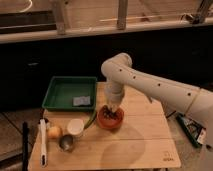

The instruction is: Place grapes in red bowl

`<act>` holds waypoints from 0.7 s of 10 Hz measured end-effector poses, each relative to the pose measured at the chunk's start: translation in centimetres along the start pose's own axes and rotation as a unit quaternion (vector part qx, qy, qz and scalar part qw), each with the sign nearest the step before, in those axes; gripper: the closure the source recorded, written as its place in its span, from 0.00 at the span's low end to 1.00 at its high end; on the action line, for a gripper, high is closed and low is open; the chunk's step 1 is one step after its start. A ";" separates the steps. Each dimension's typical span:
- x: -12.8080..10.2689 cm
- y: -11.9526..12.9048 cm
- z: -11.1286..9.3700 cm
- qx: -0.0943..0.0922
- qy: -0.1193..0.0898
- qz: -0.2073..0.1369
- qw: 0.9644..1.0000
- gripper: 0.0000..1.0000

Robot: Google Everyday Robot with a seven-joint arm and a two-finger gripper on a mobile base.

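The red bowl (110, 119) stands on the wooden table, right of the white cup. Dark grapes (112, 113) show inside it, under my gripper. My gripper (112, 107) hangs from the white arm straight down over the bowl, just above or at the grapes. I cannot tell whether it still touches them.
A green tray (62, 92) with a small blue-grey thing (81, 101) lies at the back left. A white cup (75, 127), a yellowish round fruit (54, 132), a metal cup (66, 143) and a long white tool (43, 142) sit at the front left. A green strip (90, 119) lies beside the bowl.
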 end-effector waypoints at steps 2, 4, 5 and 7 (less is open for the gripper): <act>0.1 0.0 0.0 0.001 -0.004 0.002 1.000 0.99; 0.2 0.1 0.0 0.001 -0.007 0.004 1.000 0.99; 0.3 0.0 0.0 0.001 -0.009 0.004 1.000 0.97; 0.6 0.0 0.1 -0.004 -0.015 0.009 1.000 0.79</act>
